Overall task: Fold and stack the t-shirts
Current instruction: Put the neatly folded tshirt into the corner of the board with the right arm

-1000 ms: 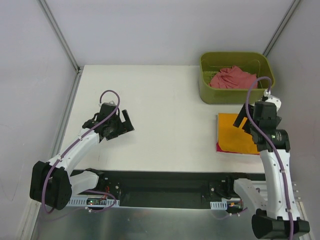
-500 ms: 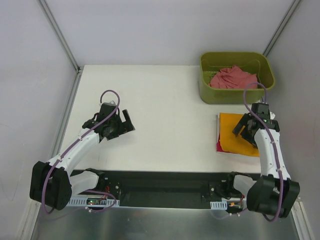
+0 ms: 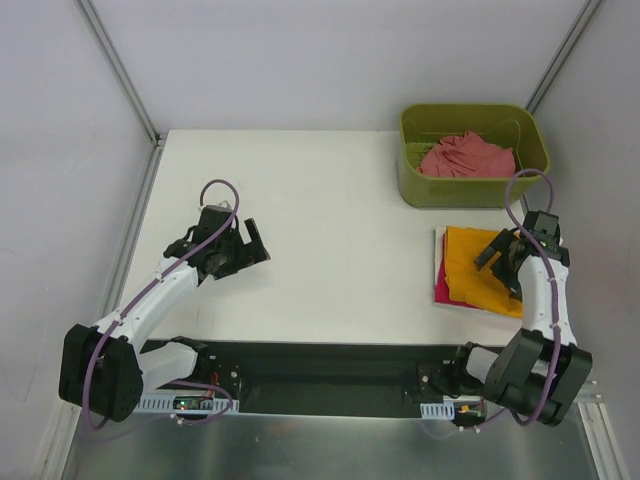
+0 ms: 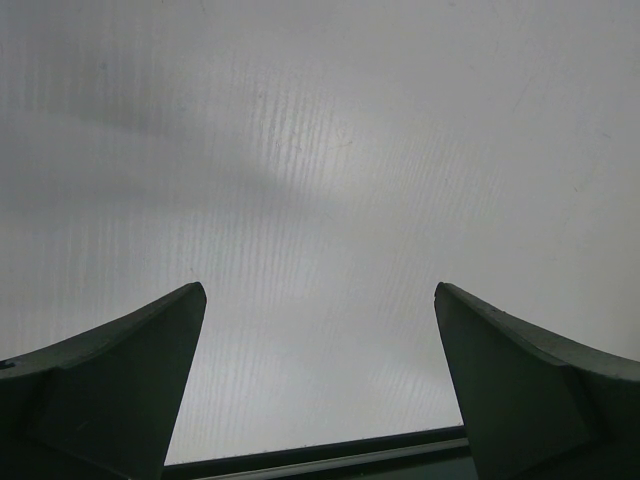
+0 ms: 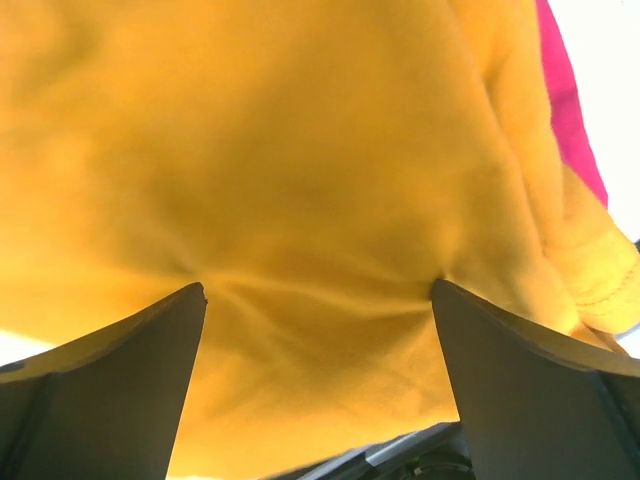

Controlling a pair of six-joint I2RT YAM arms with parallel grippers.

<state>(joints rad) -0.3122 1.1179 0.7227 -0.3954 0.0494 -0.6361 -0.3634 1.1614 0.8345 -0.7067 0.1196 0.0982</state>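
I've got the right gripper (image 3: 499,262) above the folded orange-yellow t-shirt (image 3: 468,262) at the right side of the surface (image 3: 330,200); its jaws are spread wide, nothing pinched between them; on the right wrist camera the two fingertips (image 5: 190,297) are over the yellow cloth and creases run between them. That shirt lies on top of the magenta t-shirt (image 3: 441,293); only a thin magenta strip shows along the stack's left and near edges, and another sliver sits in the wrist view's upper right corner. The salmon-pink t-shirt (image 3: 465,157) sits crumpled inside the olive-green bin (image 3: 412,185), just behind the stack. Over on my left, the left gripper (image 3: 243,250) hangs above bare surface, well apart from every shirt; jaws spread wide, holding nothing; its wrist camera shows only the white top between the fingers.
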